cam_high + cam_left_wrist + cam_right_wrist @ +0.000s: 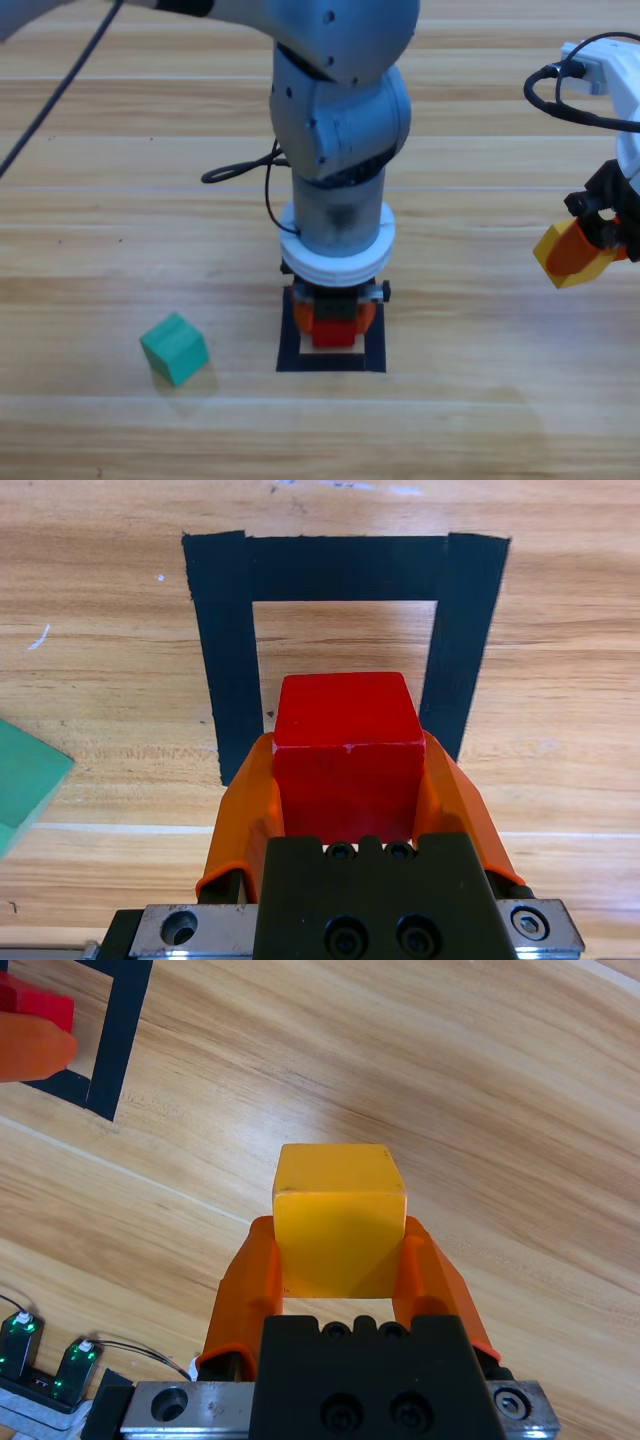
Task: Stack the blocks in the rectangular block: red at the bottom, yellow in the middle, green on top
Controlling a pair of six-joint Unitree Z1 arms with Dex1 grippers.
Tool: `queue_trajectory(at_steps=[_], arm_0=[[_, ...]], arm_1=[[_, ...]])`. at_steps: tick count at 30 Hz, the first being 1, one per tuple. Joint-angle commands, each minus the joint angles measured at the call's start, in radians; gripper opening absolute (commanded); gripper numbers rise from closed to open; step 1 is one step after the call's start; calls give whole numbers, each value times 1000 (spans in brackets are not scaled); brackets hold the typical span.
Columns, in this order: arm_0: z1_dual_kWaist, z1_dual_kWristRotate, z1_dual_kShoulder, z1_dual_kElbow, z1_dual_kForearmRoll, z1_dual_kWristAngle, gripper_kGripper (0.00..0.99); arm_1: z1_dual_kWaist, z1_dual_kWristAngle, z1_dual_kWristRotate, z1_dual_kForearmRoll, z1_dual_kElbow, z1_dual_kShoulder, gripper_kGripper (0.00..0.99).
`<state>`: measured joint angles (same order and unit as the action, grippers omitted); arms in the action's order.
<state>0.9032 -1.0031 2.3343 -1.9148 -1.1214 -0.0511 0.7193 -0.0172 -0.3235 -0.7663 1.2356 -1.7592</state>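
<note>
Two grippers were each clamped on a cube. L gripper (335, 322) reached down at the table's middle w/ the red cube (347, 750) pinched btwn its orange jaws, held inside the black tape square (227, 650); bare wood inside the frame lay just ahead of the jaws. R gripper (575, 252) hung well off to the right, above the wooden table (480, 420), jaws closed on the yellow cube (340, 1220). Green cube (174, 347) sat loose on the wood, off to the L gripper's left, outside the frame.
</note>
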Motion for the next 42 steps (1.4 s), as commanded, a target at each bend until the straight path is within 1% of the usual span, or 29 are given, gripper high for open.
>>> queue_trajectory(at_steps=[1, 42], arm_0=[[-21, 18, 49, 22, 18, 13, 137], [-33, 32, 97, -6, 32, 25, 153]], arm_1=[[25, 8, 14, -8, -30, -45, 149], [25, 10, 14, -8, -27, -51, 149]])
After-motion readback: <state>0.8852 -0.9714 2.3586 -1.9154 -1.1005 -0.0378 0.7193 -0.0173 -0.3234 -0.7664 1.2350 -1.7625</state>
